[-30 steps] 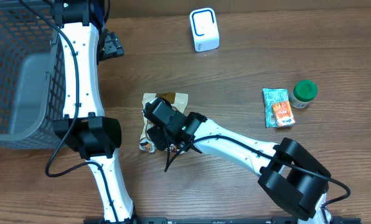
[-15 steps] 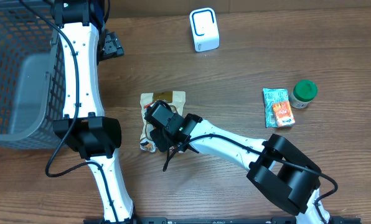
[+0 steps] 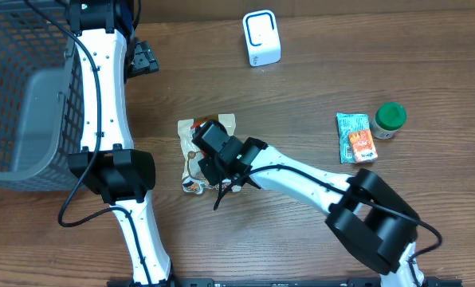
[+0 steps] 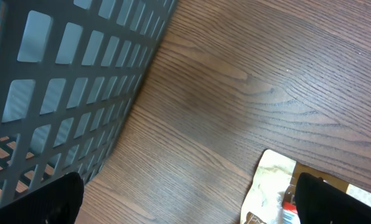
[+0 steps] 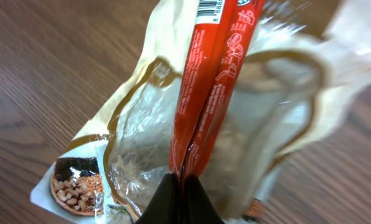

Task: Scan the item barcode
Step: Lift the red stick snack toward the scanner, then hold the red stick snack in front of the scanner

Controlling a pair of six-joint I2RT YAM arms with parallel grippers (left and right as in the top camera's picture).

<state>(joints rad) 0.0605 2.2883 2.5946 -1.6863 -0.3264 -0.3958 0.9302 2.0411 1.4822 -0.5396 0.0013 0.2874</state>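
Note:
The item is a clear and cream snack bag [image 3: 188,135] [image 5: 136,124] lying at the table's middle left. A red stick packet lies on top of it, with a barcode [image 5: 209,7] at the packet's far end. My right gripper [image 3: 206,166] [image 5: 181,180] is shut on the near end of that red packet, its jaws pressed together. The white scanner [image 3: 261,38] stands at the back centre. My left gripper [image 3: 142,57] [image 4: 188,205] hangs open beside the basket, with nothing between its fingers. A corner of the bag [image 4: 269,186] shows beside its right finger.
A grey mesh basket [image 3: 22,104] [image 4: 61,93] fills the left side. A green-lidded jar [image 3: 390,119] and a teal and orange packet [image 3: 355,137] lie at the right. The left arm's white links [image 3: 110,119] stand just left of the bag.
My right gripper has gone from part open to shut, pinching the red stick packet on the bag. The bag has crumpled and shifted a little under it. The left arm has not moved.

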